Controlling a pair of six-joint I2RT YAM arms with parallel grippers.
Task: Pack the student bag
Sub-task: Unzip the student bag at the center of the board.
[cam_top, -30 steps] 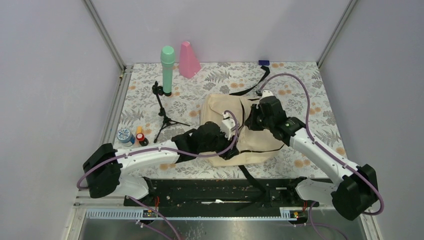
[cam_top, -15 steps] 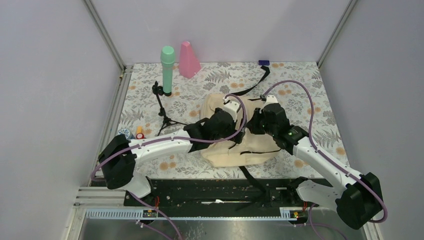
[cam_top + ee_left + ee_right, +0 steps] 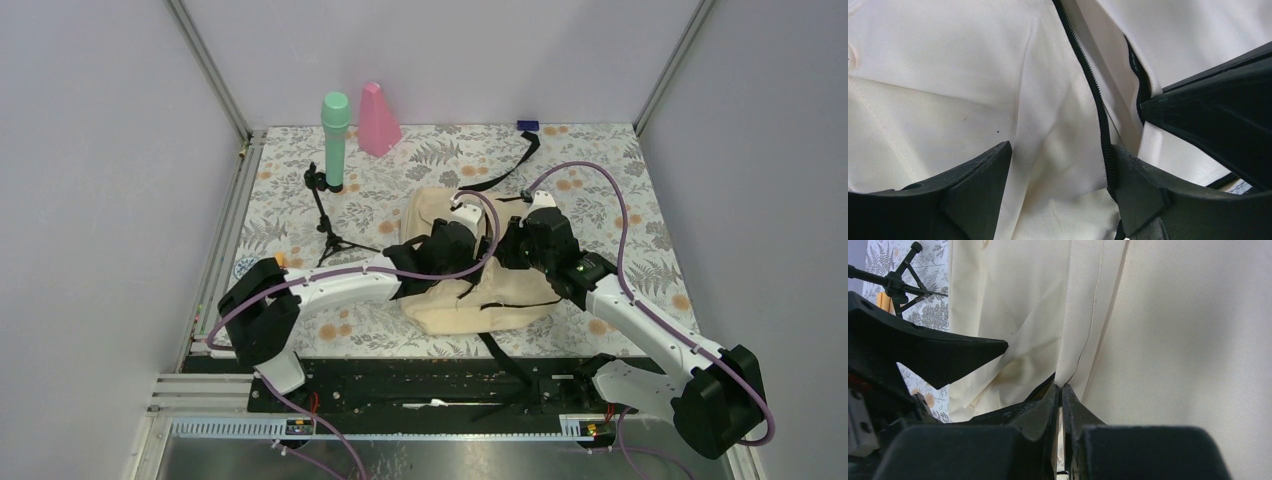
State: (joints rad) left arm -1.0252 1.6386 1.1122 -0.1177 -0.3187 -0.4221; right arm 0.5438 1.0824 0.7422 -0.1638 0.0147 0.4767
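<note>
While the student bag [image 3: 500, 295] lies in the middle of the floral table [image 3: 620, 180], you have the right gripper [image 3: 1060, 388] clenched on a fold of its cream fabric beside the black zipper [image 3: 1100, 115]. The left gripper [image 3: 1058, 165] hangs released, jaws apart, straddling that zipper. The bag's inside is hidden.

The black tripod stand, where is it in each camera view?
Top external: black tripod stand left of centre, left of the student bag.
Left wrist: not in view.
Right wrist: black tripod stand in the top left corner.
Shared landmark: the cream student bag, in all three.
</note>
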